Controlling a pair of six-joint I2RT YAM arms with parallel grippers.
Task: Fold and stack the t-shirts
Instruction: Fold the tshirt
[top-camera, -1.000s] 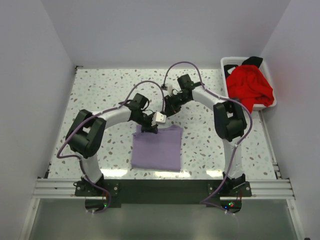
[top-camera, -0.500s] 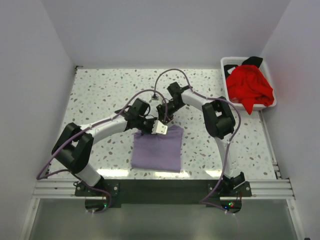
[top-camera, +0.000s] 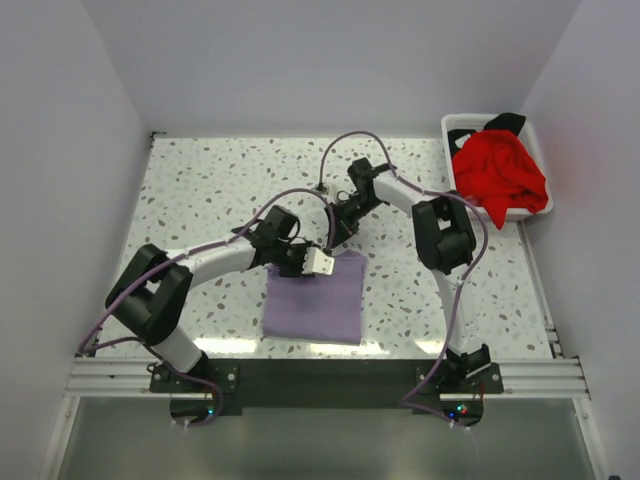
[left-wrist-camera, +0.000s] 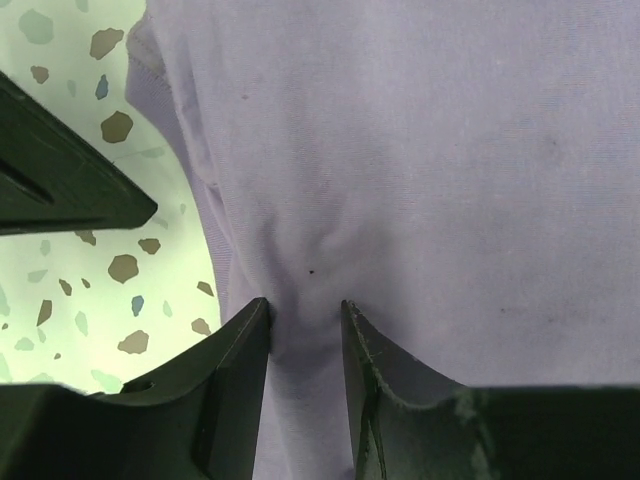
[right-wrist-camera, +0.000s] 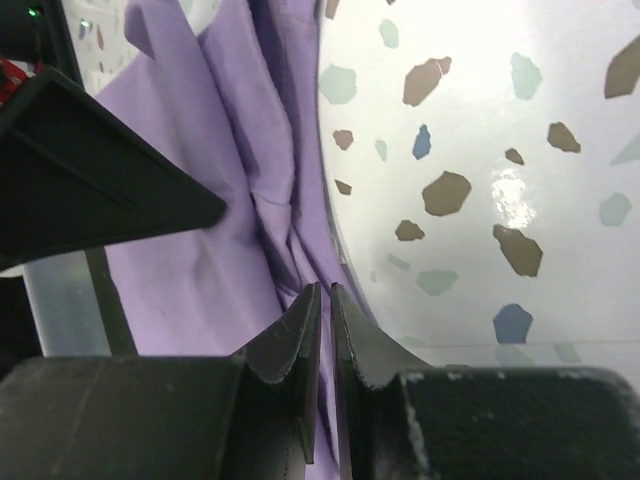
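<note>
Both grippers at the far edge of the folded lavender-purple cloth t-shirt (top-camera: 315, 300).
Top view: it lies flat on the speckled terrazzo table (top-camera: 200, 190), front centre. The left gripper (top-camera: 320, 263) is over its far edge, the right gripper (top-camera: 336, 236) just beyond. The bright red t-shirt (top-camera: 498, 175) and black t-shirt (top-camera: 508, 122) are crumpled in the white plastic basket (top-camera: 452, 125). Left wrist: fingers partly open, a cloth pucker between the tips. Right wrist: fingers closed to a thin slit, over the lavender edge.

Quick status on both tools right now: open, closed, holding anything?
Left tool: open, fingers slightly apart over the lavender t-shirt, not clamped on it.
Right tool: shut at the lavender t-shirt's edge, holding nothing.
</note>
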